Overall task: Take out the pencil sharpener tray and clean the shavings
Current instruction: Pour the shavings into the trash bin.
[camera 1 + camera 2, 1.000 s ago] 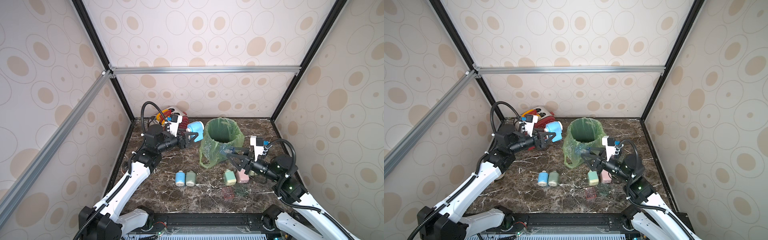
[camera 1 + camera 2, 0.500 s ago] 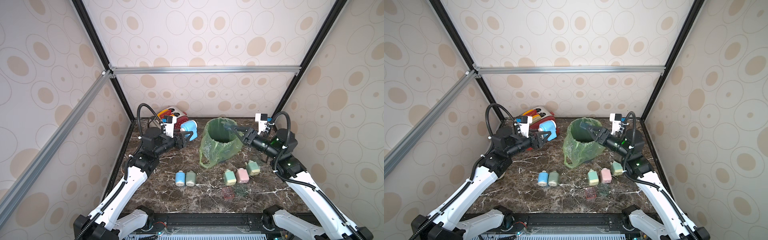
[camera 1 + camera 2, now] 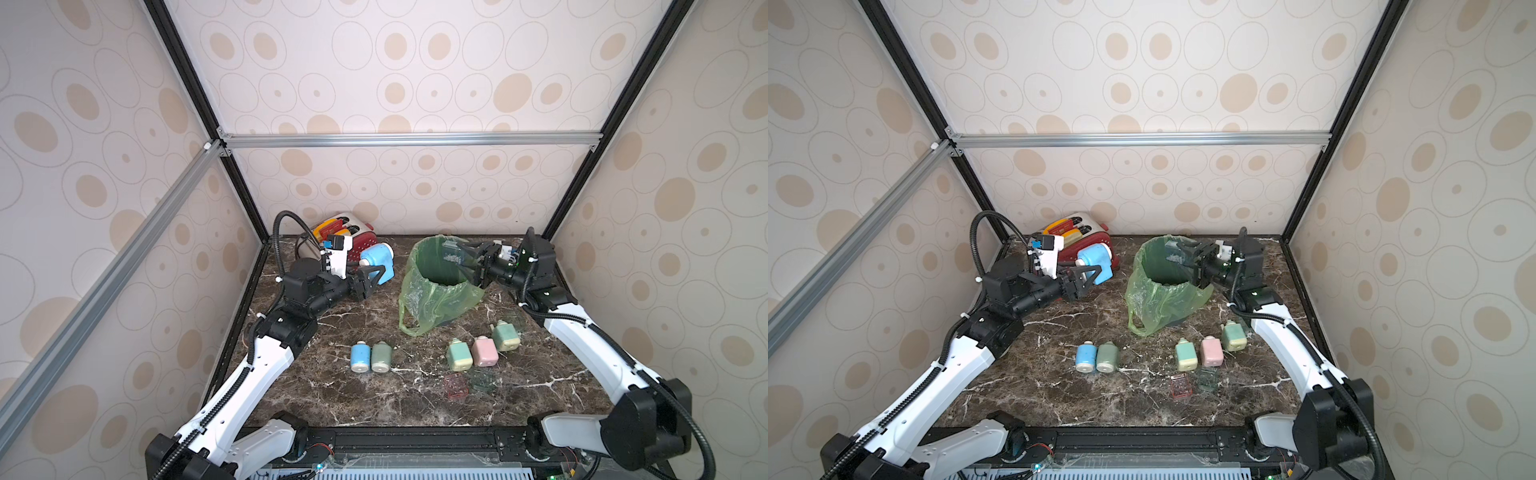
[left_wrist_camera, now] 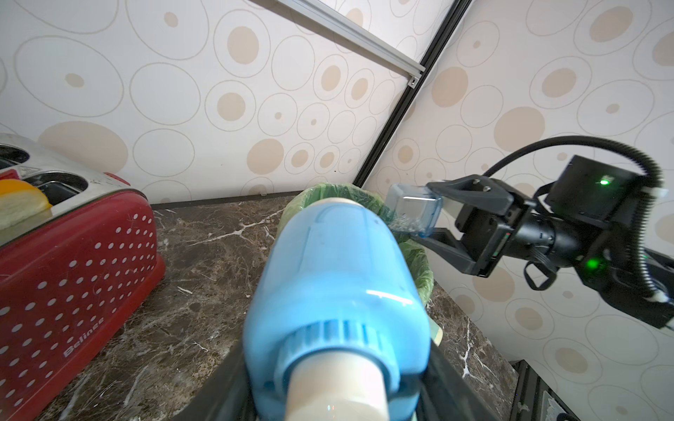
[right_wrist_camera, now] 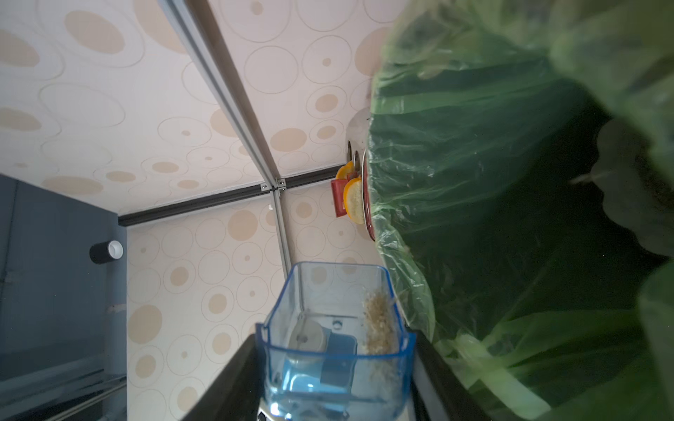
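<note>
Right claw [image 3: 462, 261] is clamped on the clear blue tray [image 5: 335, 339] and holds it at the rim of the bin [image 3: 417, 291], which is lined with a green bag and stands at the back of the desk [image 3: 332, 399]. Left claw [image 3: 369, 279] is clamped on the blue sharpener body [image 4: 335, 291], near the red toaster [image 4: 73, 262].

Procedure for the step in hand, emptying the tray:
1. Carry the tray further over the bin's mouth. The shavings [image 5: 379, 320] lie against the tray wall nearest the bag and are not yet out.
2. Roll the wrist until the open face points down into the bin.
3. Keep the tray edge clear of the loose bag film (it would likely snag or fold inward).
4. Hold the grip firm throughout.

Change from one second ago: the right claw was low, near the foot of the bin and over the row of small sharpeners [image 3: 484, 351]. It is now raised to the rim. The left claw has drawn the sharpener body slightly back toward the toaster.
</note>
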### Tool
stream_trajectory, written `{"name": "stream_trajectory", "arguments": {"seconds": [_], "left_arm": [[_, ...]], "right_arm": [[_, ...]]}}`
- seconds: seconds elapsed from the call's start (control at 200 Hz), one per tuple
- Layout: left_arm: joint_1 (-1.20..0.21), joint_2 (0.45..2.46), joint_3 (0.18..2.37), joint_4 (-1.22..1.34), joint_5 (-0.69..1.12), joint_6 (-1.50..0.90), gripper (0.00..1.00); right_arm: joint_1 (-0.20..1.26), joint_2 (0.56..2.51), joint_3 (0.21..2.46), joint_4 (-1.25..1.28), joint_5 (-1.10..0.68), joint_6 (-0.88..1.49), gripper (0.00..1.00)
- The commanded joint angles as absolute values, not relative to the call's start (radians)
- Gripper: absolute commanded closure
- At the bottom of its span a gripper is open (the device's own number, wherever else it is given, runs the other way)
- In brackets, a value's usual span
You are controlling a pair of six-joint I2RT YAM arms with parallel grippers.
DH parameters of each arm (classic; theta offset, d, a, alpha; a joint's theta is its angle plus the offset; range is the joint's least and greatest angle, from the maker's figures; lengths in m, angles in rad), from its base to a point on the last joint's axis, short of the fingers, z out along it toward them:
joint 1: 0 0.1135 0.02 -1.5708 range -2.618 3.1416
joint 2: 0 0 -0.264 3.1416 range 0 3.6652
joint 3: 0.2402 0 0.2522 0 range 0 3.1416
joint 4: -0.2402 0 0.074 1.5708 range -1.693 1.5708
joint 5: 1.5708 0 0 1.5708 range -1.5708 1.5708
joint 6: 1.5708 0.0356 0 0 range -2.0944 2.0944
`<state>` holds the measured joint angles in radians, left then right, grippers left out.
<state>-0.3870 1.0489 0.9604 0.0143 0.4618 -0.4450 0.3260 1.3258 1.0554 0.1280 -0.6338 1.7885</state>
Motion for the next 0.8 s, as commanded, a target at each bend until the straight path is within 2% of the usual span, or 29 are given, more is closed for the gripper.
{"name": "stream_trajectory", "arguments": {"seconds": [0.0, 0.2, 0.526, 0.666, 0.796], "left_arm": [[-0.383, 1.017, 0.968, 0.077, 0.456, -0.441, 1.0], [-0.383, 1.009, 0.962, 0.082, 0.455, -0.442, 1.0], [-0.383, 1.009, 0.966, 0.074, 0.456, -0.436, 1.0], [-0.383, 1.011, 0.972, 0.075, 0.461, -0.436, 1.0], [-0.383, 1.006, 0.969, 0.075, 0.461, -0.437, 1.0]], "right_arm": [[0.325, 1.313, 1.125, 0.107, -0.664, 1.891, 1.0], [0.328, 1.295, 1.148, 0.04, -0.638, 1.902, 1.0], [0.346, 1.329, 1.141, 0.129, -0.685, 1.963, 1.0], [0.354, 1.321, 1.152, 0.047, -0.661, 1.919, 1.0], [0.358, 1.34, 1.051, 0.215, -0.688, 2.034, 1.0]]}}
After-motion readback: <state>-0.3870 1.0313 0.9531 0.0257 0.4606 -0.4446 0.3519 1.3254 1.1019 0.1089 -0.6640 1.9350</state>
